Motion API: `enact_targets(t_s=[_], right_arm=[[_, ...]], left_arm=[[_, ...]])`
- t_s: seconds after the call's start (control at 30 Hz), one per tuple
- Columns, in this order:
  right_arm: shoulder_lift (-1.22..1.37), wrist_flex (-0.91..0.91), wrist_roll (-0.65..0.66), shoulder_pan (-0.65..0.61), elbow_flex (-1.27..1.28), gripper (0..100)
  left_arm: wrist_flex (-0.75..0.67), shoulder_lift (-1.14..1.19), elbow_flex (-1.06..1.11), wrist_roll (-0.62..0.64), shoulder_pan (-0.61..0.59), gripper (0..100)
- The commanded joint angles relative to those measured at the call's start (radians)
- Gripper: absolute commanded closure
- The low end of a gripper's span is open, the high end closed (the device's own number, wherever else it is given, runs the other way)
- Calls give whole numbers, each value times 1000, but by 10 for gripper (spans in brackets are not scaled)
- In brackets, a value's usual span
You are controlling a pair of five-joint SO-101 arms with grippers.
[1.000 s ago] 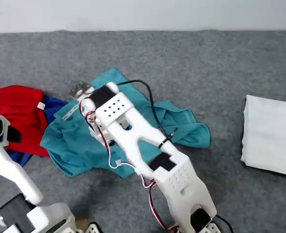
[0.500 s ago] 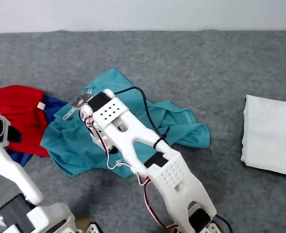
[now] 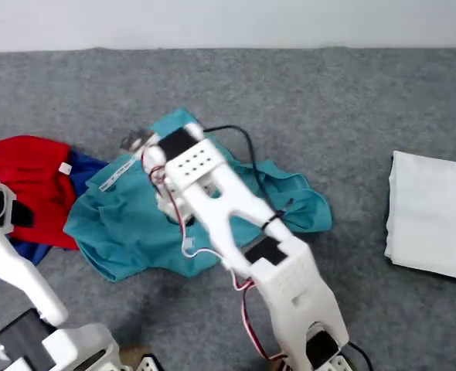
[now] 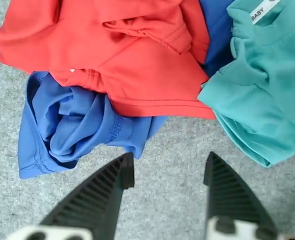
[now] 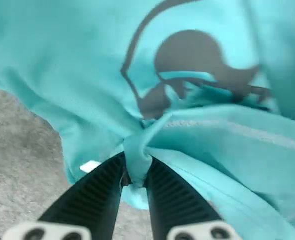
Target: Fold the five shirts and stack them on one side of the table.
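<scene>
Grey, felt-like cloth covered the surface [image 3: 328, 100], and a pale wall [image 3: 228, 23] ran along the top of the high view. At the lower left of that view stood the white left arm [image 3: 11, 263]. The left claw [image 4: 168, 165] hung with its two black fingers apart over bare grey cloth, holding nothing, close to the edge of the blue shirt [image 4: 72, 120].

At the left edge of the high view lay the red shirt [image 3: 27, 174], crumpled, on top of the blue shirt, which showed from under it on two sides. Touching both, toward the middle left of the frame, lay the teal shirt [image 3: 127, 224], spread out unevenly with wrinkles and one sleeve reaching toward the centre. A white tag [image 3: 118, 174] sat near its upper edge.

The right arm [image 3: 243, 224] rose from the lower middle of the high view and slanted up and left over the teal shirt, hiding part of it. The right claw [image 5: 136, 172] was clamped on a pinched fold of the teal cloth, beside a dark print [image 5: 187, 65] on the fabric.

Well apart, at the right edge of the frame, lay the white shirt [image 3: 433, 220], folded flat into a neat rectangle.
</scene>
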Motion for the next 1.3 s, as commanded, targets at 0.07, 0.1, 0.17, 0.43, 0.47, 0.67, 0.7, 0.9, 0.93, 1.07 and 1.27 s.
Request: enact_targets(t_s=[0.07, 0.1, 0.17, 0.43, 0.47, 0.67, 0.7, 0.9, 0.93, 1.07, 1.27], right_arm=[[-283, 44, 17, 101, 114, 989], [-332, 44, 18, 117, 149, 989], [-432, 44, 18, 153, 219, 989], [-825, 42, 48, 326, 557, 989], [-869, 42, 74, 349, 603, 989], [-1043, 39, 146, 550, 809, 989], [-1059, 39, 155, 575, 835, 989], [-1101, 38, 155, 613, 924, 989], [-1101, 38, 153, 613, 928, 989], [-1101, 38, 153, 618, 931, 989], [-1101, 36, 153, 619, 931, 989]], left_arm=[[8, -14, -4, 6, 48, 765], [8, -14, -4, 6, 60, 765], [8, -14, -5, 5, 86, 765], [26, -8, 28, -112, 192, 765], [26, -6, 47, -140, 206, 765], [26, -5, 196, -265, 288, 765], [26, -5, 220, -288, 307, 765], [23, -5, 377, -419, 453, 761], [23, -5, 392, -434, 473, 761], [-63, -3, 429, -445, 517, 741], [-310, -2, 495, -353, 543, 713]])
